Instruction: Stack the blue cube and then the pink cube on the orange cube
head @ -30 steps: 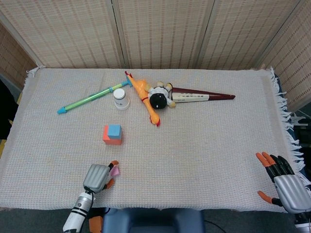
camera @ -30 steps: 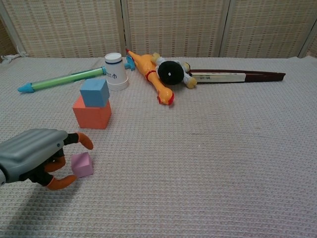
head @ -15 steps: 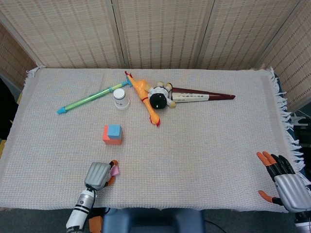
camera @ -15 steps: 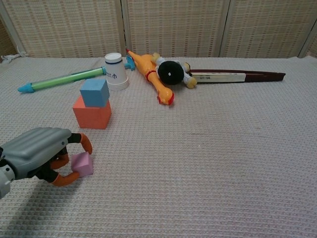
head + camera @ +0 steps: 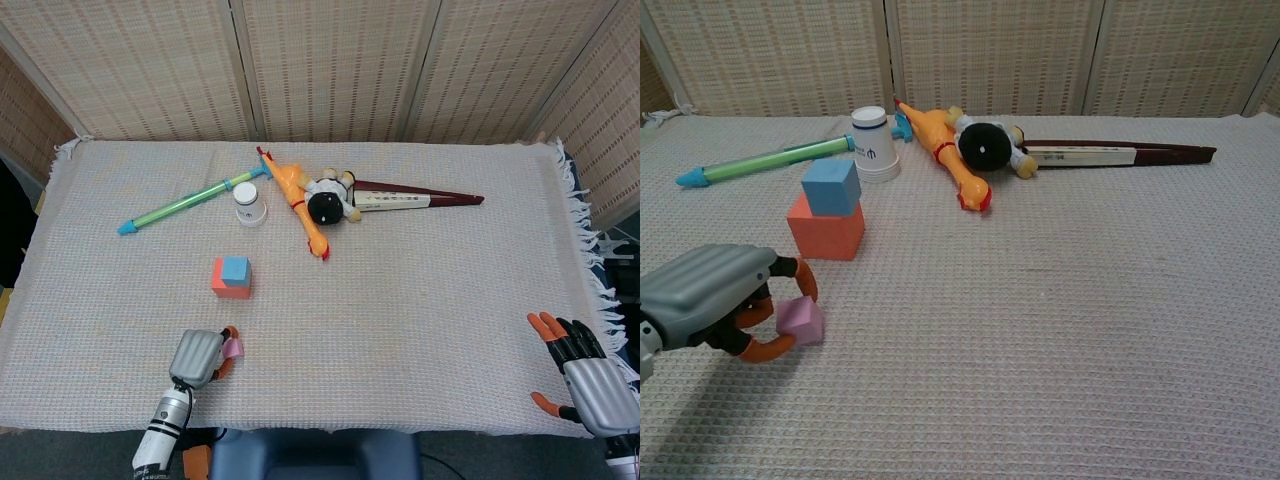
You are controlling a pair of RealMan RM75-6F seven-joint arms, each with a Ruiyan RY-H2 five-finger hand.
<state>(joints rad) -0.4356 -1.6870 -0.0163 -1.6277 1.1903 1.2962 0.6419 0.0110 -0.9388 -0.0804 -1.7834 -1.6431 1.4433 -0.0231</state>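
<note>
The blue cube (image 5: 235, 268) (image 5: 831, 186) sits on top of the orange cube (image 5: 229, 286) (image 5: 826, 230) at the left middle of the cloth. Near the front edge, my left hand (image 5: 197, 357) (image 5: 710, 305) pinches the small pink cube (image 5: 233, 347) (image 5: 800, 320) between its orange-tipped fingers; the cube is tilted and lies just in front of the stack. Most of the cube's left side is hidden by the hand. My right hand (image 5: 585, 375) rests at the front right corner, fingers spread, holding nothing; the chest view does not show it.
Behind the stack lie a green and blue stick (image 5: 185, 205), a white cup (image 5: 249, 203), a rubber chicken (image 5: 301, 208), a black and white plush (image 5: 330, 201) and a dark red sheath (image 5: 420, 198). The cloth's fringe (image 5: 592, 250) marks the right edge.
My left hand has closed its fingers on the pink cube and shifted slightly toward the stack, tilting the cube. The right hand has stayed still.
</note>
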